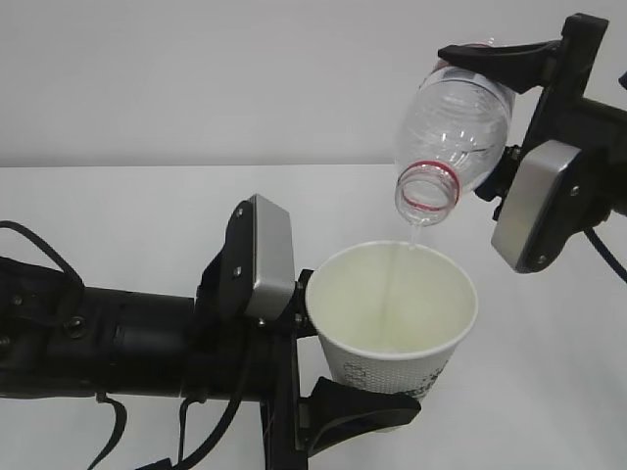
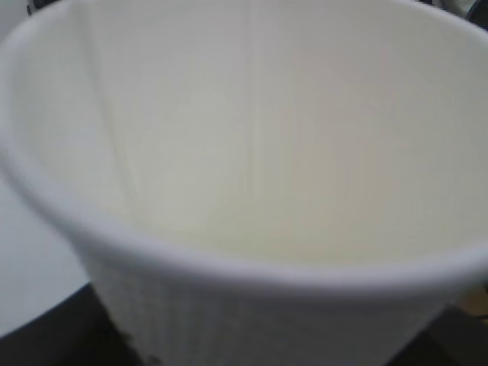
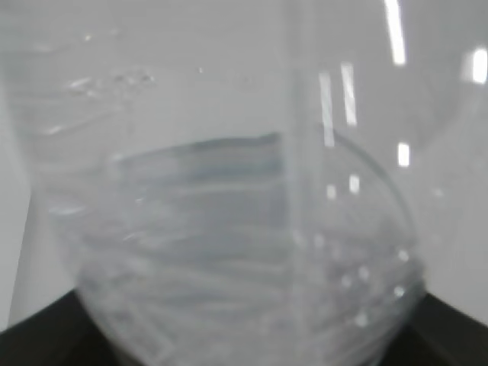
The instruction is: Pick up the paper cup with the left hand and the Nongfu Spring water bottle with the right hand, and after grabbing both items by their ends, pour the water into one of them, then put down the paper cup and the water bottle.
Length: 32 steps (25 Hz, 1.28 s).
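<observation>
The white paper cup (image 1: 384,364) is held upright above the table, with my left gripper (image 1: 358,351) shut on its lower wall. One black finger (image 1: 364,409) shows across its lower front. In the left wrist view the cup (image 2: 244,152) fills the picture, open mouth up. My right gripper (image 1: 477,116) is shut on the clear Nongfu Spring water bottle (image 1: 453,125), which is tipped with its red-ringed mouth down over the cup. A thin stream of water (image 1: 398,282) falls from the mouth into the cup. Seen from the right wrist, the ribbed bottle (image 3: 244,252) still holds some water.
A white table (image 1: 127,215) lies below both arms, with a plain white wall behind. Black cables (image 1: 113,431) hang under the left arm at the lower left.
</observation>
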Available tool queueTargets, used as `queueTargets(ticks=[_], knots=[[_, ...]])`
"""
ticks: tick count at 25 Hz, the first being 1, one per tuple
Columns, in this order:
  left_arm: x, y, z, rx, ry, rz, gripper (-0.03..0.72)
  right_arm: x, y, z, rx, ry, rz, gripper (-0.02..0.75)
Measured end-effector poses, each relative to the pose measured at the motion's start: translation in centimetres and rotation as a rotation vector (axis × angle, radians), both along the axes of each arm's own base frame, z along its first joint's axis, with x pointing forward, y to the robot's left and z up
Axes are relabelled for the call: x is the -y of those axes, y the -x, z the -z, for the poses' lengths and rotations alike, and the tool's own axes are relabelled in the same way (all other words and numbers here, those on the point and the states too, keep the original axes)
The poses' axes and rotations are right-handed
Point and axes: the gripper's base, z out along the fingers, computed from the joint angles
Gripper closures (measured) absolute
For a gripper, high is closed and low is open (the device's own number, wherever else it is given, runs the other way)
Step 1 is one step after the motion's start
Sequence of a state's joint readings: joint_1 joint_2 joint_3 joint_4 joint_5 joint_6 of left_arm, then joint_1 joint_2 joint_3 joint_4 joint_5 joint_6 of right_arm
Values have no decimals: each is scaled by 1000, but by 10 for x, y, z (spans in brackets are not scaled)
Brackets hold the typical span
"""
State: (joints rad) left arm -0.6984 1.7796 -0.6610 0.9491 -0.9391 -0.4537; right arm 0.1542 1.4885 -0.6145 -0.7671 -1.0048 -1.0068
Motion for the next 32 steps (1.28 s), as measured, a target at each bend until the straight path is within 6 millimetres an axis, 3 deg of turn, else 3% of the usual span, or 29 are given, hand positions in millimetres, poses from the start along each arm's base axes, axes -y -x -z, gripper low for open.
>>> queueTargets(ticks=[32], knots=[[0,1,0,-22,-1,1,143,0,0,-1,8,-10,-5,212]])
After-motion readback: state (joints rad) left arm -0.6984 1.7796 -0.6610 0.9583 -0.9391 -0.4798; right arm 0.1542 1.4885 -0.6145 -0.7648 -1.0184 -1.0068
